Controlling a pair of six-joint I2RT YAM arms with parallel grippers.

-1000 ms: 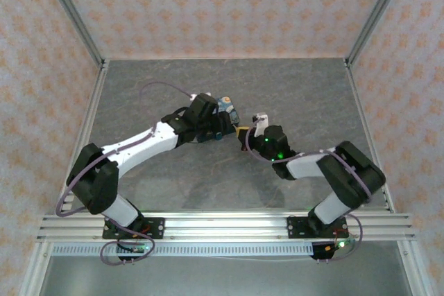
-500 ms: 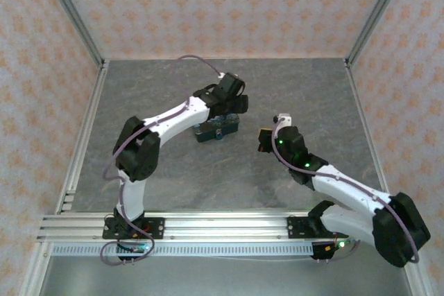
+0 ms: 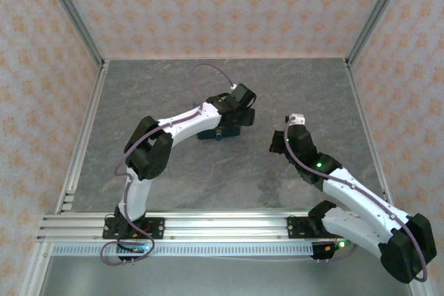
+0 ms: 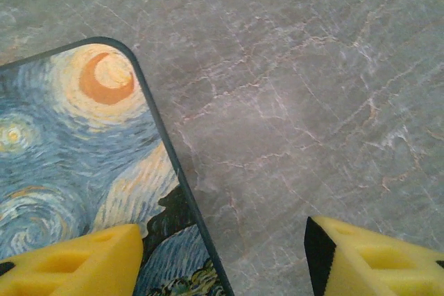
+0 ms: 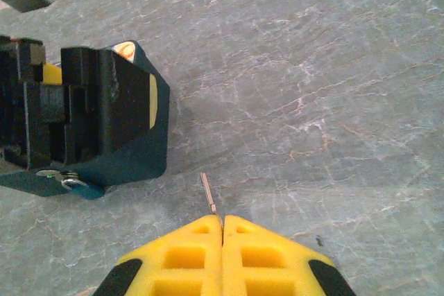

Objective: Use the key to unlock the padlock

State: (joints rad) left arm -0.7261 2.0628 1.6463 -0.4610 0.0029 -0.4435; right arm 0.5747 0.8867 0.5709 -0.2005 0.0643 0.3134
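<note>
My right gripper (image 5: 222,221) is shut on the key (image 5: 208,192), whose thin blade sticks out from the fingertips towards the tin. The dark blue starry-night tin (image 5: 149,143) lies a short way to the left of the key, apart from it. A small blue and silvery piece (image 5: 68,184) at the middle of the tin's near side looks like the padlock. My left gripper (image 4: 225,268) hangs open over the tin's right edge. One yellow finger (image 4: 76,261) is above the painted lid (image 4: 69,150) and the other is above bare table. From above, the left gripper (image 3: 234,117) covers most of the tin (image 3: 211,132), and the right gripper (image 3: 276,145) sits to its right.
The grey marbled table (image 3: 291,88) is fenced by aluminium posts and patterned walls. The left arm (image 3: 180,121) arches over the table's middle left. The right arm (image 3: 347,188) reaches in from the near right.
The left arm has swung right and now stands over the tin's right side. The right gripper has drawn back to the right with the key, away from the tin.
</note>
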